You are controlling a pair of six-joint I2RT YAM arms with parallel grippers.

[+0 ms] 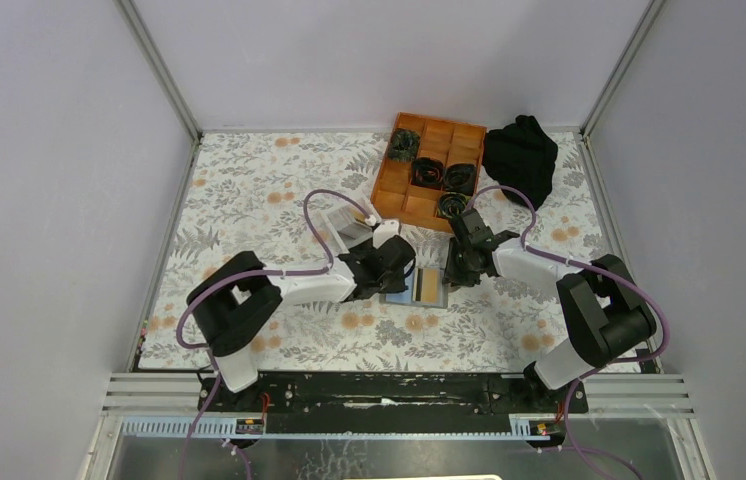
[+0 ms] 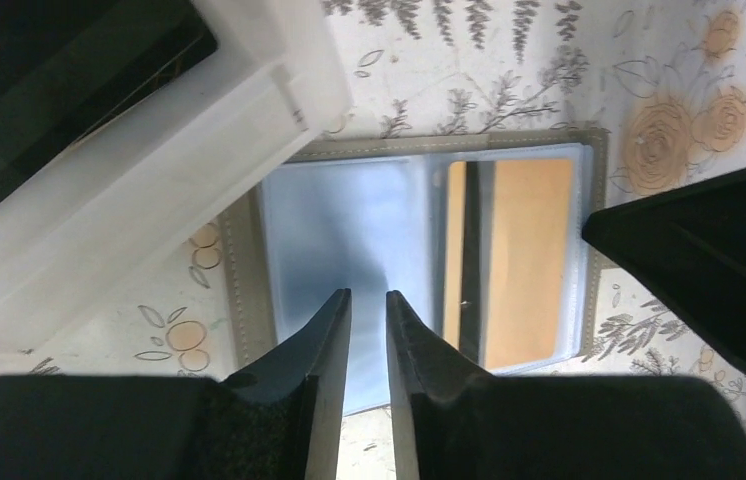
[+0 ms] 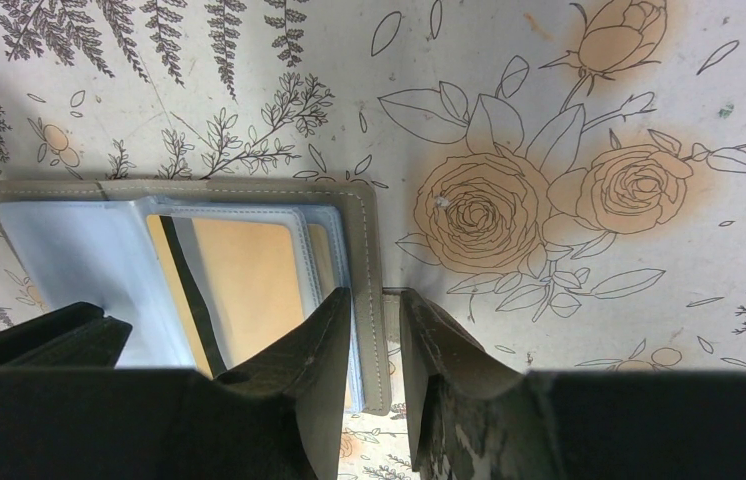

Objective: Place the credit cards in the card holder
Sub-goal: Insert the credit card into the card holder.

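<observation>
Left wrist view: found tan card pocketed in card holder, left gripper narrow above it, right gripper narrow astride its edge. Judged next: fetching another.

Your card holder has a matt grey cover, stitched like cloth or faux leather, with glossy clear plastic sleeves inside. The tan-gold card looks smooth and dull behind one of them. The white box is milky, semi-gloss plastic, the left pincer matt black plastic, and the surface wears a matt floral-printed covering.
</observation>
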